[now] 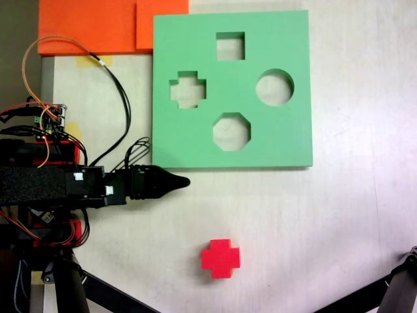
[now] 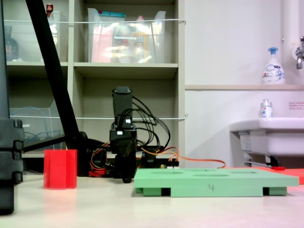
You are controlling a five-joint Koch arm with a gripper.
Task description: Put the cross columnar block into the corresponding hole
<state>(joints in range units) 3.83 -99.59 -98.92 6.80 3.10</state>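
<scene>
A pale tabletop point(image 1: 313, 222) carries the whole scene, with a shelf unit point(image 2: 128, 71) of clear bins and a white sink point(image 2: 270, 133) against the wall behind it in a fixed view taken from table height. In front of that low camera stands the cross columnar block point(image 1: 220, 258), bright red and upright on the table, on its own and well apart from both the arm and the board; from above its plus-shaped top is plain to see. Farther back, the gripper point(image 1: 181, 182) points along the table from the left of the top-down fixed view, its dark tip tapering to one point just below the lower left corner of the green foam board point(image 1: 273, 137); its jaws are part open, with nothing between them. The board lies flat, and the corresponding hole point(image 1: 187, 89), the plus-shaped cutout, sits near its left edge, with square, round and octagonal cutouts around it. Beyond the board lie orange foam sheets point(image 1: 91, 26), touching its far left corner.
</scene>
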